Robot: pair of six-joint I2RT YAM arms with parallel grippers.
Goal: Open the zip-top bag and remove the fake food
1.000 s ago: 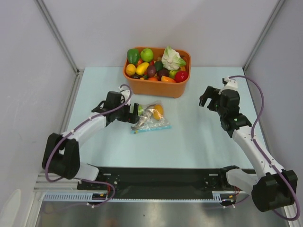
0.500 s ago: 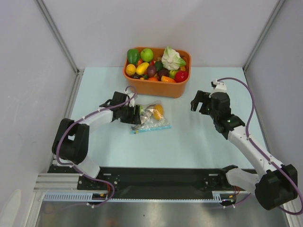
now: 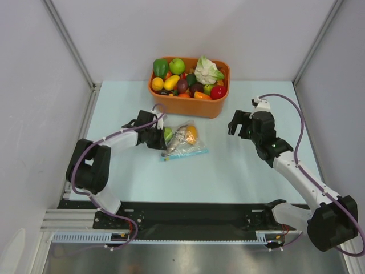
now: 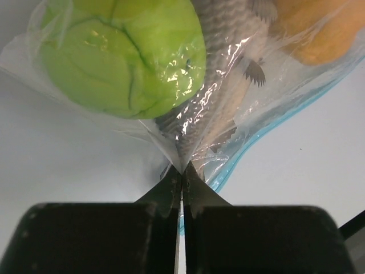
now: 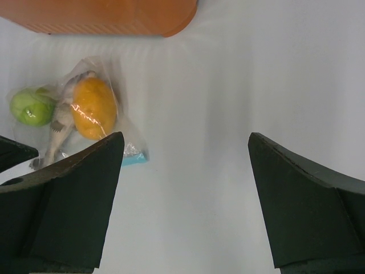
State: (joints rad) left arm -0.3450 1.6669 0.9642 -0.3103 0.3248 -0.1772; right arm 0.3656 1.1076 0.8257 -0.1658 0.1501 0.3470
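Pinches a clear fold of the zip-top bag [image 4: 228, 137] in the left tool [image 4: 182, 171], tips pressed together with only the thin film between them. Fans the bag out straight ahead of those tips. Keeps all 3 pieces of fake food inside the plastic: lime-green fruit [image 4: 125, 57] ahead and to the tool's left, grey-silver fish [image 4: 222, 51] dead ahead, orange-yellow fruit [image 4: 313, 28] ahead and to the right. Runs the light-blue zip strip [image 4: 251, 142] along the bag's edge on the tool's right, passing just beside the tips; cannot tell whether any of it sits in the pinch.

From above, meets the bag at the end where the green fruit sits. Rests the bag on the counter [image 3: 239, 165], near the orange tub [image 3: 188, 105] but apart from it.

Holds the right tool [image 3: 235, 122] spread wide, well apart from the bag. Frames mostly bare counter between its 2 fingers in the right wrist view. Puts the bag off to that tool's left there, ahead of the left fingertip, one corner hidden behind it. Shows the tub's wall farther ahead, also to the left.
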